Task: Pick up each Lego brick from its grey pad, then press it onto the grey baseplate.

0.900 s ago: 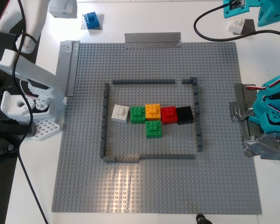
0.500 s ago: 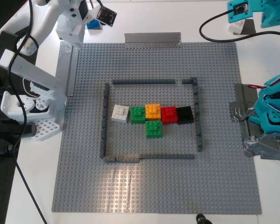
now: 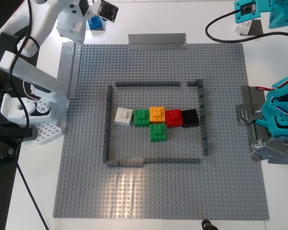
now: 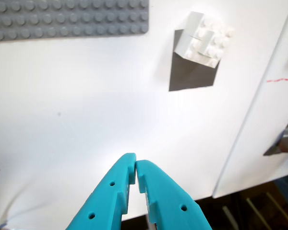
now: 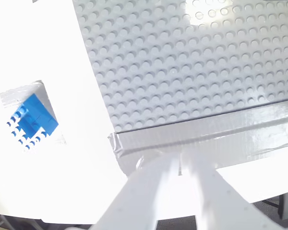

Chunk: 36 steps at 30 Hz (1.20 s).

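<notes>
The blue brick [image 3: 93, 22] sits on its silvery pad [image 3: 99, 28] off the baseplate's far left corner, partly hidden by the white arm; the second wrist view shows the brick [image 5: 32, 121] on the pad [image 5: 17, 96]. My second gripper [image 5: 180, 162], white, is shut and empty over the duct tape, apart from the brick. The white brick [image 4: 204, 39] sits at a corner of the dark grey pad [image 4: 192, 75]; it also shows in the exterior view [image 3: 242, 28]. My first gripper [image 4: 135, 165], teal, is shut and empty, short of it. The grey baseplate [image 3: 221, 191] fills the middle.
Inside the dark-grey wall outline [image 3: 107, 120] stand a whitish brick [image 3: 124, 116], two green [image 3: 158, 132], an orange [image 3: 157, 114], a red [image 3: 173, 117] and a black brick [image 3: 190, 117]. Tape strips [image 3: 157, 40] hold the plate edges. Arm bases stand at both sides.
The white arm has swung in over the far left corner, now covering part of the blue brick. The teal arm has shifted slightly toward the exterior view's right.
</notes>
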Tool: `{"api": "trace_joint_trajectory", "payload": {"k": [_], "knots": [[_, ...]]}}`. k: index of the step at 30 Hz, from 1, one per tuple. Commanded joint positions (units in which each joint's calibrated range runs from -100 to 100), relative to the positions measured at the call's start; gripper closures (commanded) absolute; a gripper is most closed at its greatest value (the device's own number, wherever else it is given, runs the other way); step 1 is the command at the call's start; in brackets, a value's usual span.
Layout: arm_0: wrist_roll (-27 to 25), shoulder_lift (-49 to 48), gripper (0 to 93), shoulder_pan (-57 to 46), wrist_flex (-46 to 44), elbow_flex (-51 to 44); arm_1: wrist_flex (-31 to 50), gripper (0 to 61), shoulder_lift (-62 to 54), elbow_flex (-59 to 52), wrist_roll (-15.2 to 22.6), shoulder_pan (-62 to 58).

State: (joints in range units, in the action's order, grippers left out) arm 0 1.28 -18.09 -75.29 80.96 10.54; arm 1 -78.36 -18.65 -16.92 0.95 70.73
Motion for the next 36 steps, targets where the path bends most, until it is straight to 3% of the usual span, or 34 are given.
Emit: {"api": "trace_joint_trajectory", "payload": {"k": [1, 4, 7, 10, 18, 23, 29, 36], "knots": [[-0.4, -1.7, 92.7, -0.4, 0.0, -0.6, 0.7, 57.1, -2.6, 4.8, -0.5, 1.9], [-0.4, -1.7, 92.7, -0.4, 0.1, -0.5, 3.2, 53.6, -2.7, 6.0, 0.8, 3.1], [-0.5, -1.7, 92.7, -0.4, -0.2, -0.6, 5.8, 59.7, -1.8, 6.0, -0.8, 2.6], [-0.6, -1.7, 92.7, -0.4, -0.5, -1.3, 8.8, 61.1, -0.5, 6.2, -0.8, 2.6], [-4.9, -1.8, 92.7, -0.4, 0.1, -1.3, 28.6, 61.2, -4.0, -4.1, 0.5, 5.3], [-10.9, -1.8, 92.7, -1.8, 0.1, -1.3, 29.7, 61.2, 4.0, 1.8, 1.9, 6.9], [-14.4, -1.8, 92.7, -2.2, 0.2, -3.4, 19.3, 61.2, 21.5, 24.7, 3.4, 8.2], [-24.1, -1.8, 92.7, -3.5, 0.2, -9.3, 20.3, 61.2, 26.1, 28.3, 4.0, 7.7]]}}
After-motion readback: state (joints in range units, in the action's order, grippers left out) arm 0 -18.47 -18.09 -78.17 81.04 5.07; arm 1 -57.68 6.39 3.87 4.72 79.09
